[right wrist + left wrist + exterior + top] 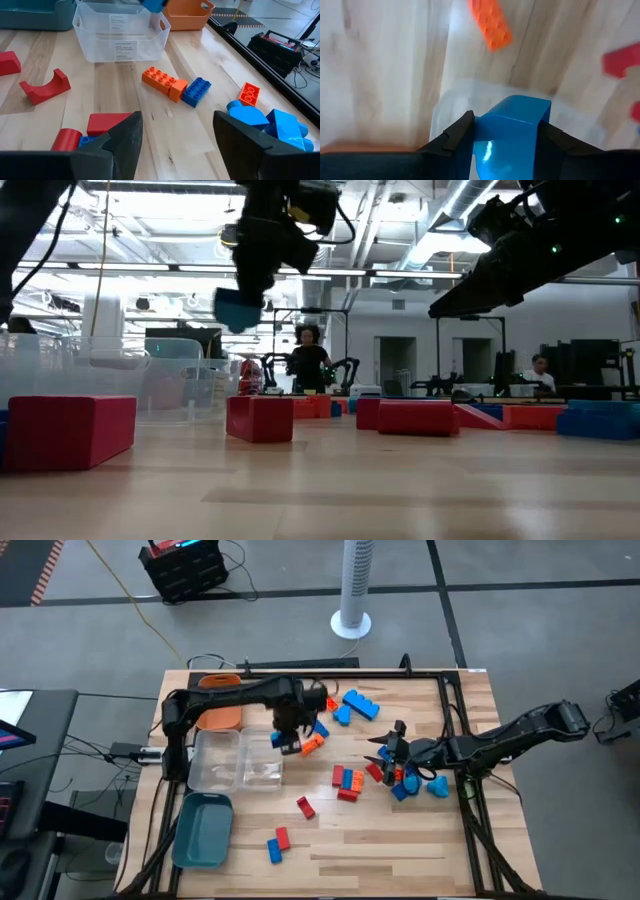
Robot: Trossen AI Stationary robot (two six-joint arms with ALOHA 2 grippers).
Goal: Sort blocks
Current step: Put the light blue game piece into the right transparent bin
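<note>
One blue block aloft, the rest waiting on the table.
Left gripper (505,142) is clamped on a blue block (512,130), held above the clear tray (238,760) edge, probably so it drops in cleanly. Right gripper (385,752) hovers with fingers apart over the red and blue blocks (348,781) mid-table, seemingly poised for its own pick.

Grey floor (520,570), white tower fan (354,590), wooden table (400,840).

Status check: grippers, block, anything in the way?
Left gripper shut on blue block above clear tray. Right gripper open, empty, over block pile. Nothing blocking.
</note>
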